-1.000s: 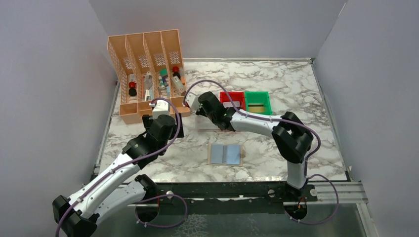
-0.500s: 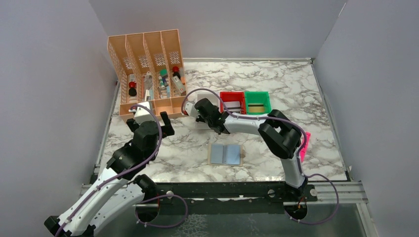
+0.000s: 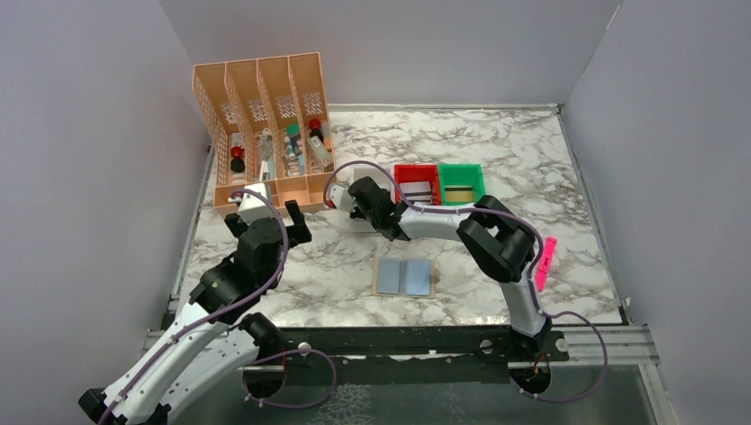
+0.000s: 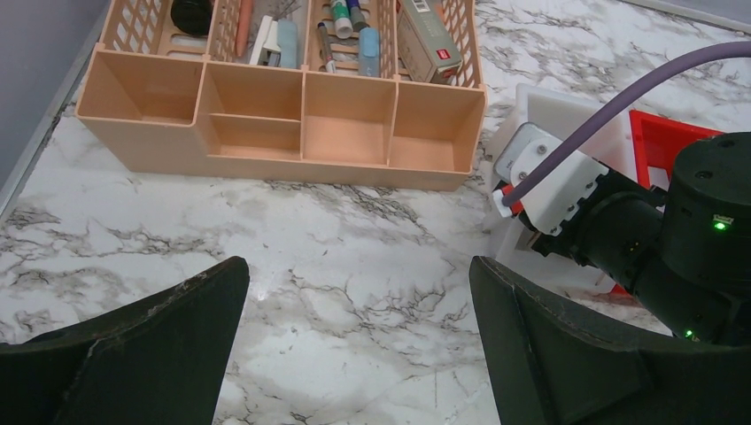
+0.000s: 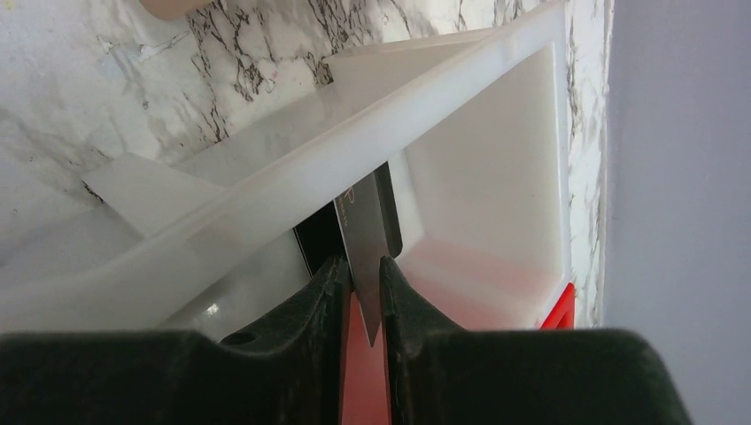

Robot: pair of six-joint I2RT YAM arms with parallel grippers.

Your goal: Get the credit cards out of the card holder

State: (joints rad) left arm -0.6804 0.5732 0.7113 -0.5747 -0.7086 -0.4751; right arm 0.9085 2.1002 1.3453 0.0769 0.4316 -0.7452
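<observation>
Left arm [image 3: 235, 274] rose a little, gripper [image 3: 266, 210] clear of the right one. Right gripper [image 3: 359, 197] reached farther into the white bin [image 5: 496, 177]; elbow folded, pink marker [image 3: 542, 264] uncovered.

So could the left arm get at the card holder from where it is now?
Probably yes. The left gripper hangs open above bare marble, and the card holder lies flat and uncovered to its right, with nothing between them; the right gripper is busy at the white bin.

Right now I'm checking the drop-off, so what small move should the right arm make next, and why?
Probably open the right gripper wider and let go. Its fingers sit close on either side of the black card, which stands on edge, already inside the white bin. Then lift clear.
</observation>
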